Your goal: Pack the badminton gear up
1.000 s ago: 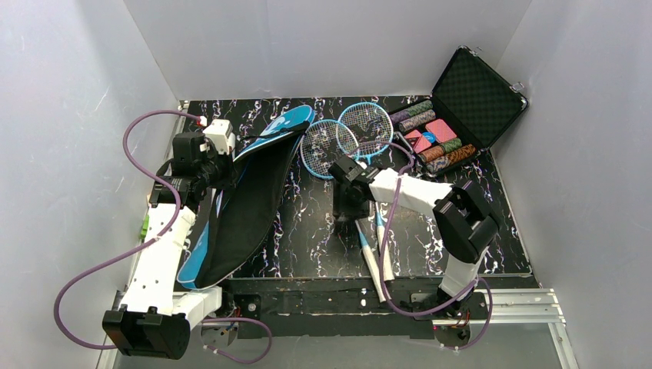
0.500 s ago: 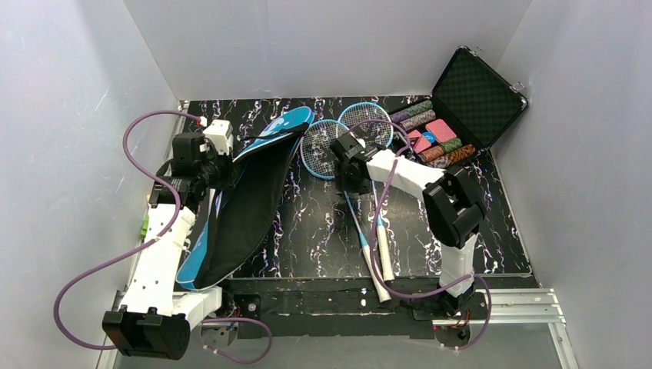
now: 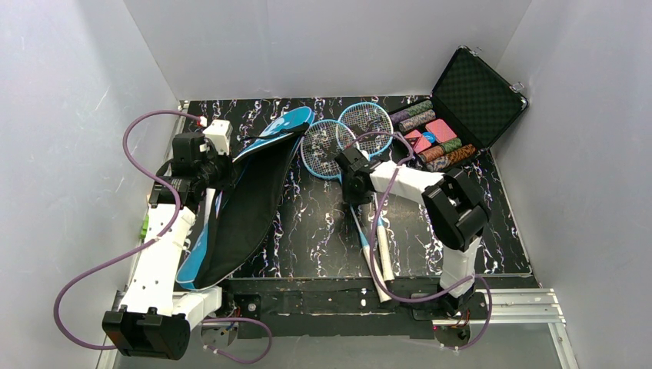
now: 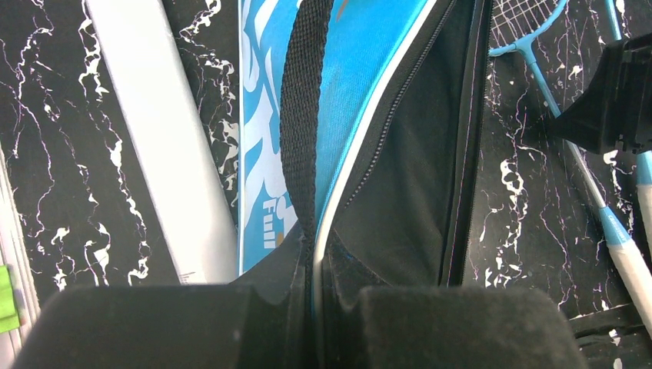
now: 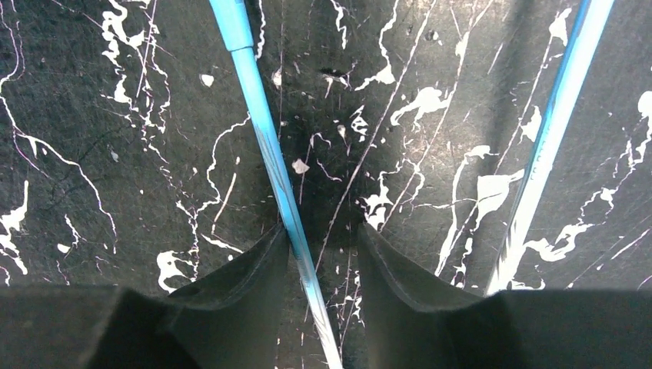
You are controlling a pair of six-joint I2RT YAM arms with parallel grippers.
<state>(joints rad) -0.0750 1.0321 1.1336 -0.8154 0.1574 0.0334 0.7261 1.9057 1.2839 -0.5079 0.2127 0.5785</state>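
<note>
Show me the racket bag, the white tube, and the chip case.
racket bag (image 3: 254,200): top view, black inner lining.
white tube (image 4: 158,138): left wrist view, middle of its length.
chip case (image 3: 478,92): top view, foam inside open lid.

The long white tube (image 4: 161,146) runs off the left wrist view's top edge and vanishes behind the left gripper (image 4: 314,265) below; the strap (image 4: 298,115) covers part of the lettering on the bag (image 4: 357,77); from above, the right arm (image 3: 404,178) hides both rackets (image 3: 319,146) mid-shaft; the chips (image 3: 434,138) in the black case (image 3: 480,96) seem too small to tell apart.
</note>
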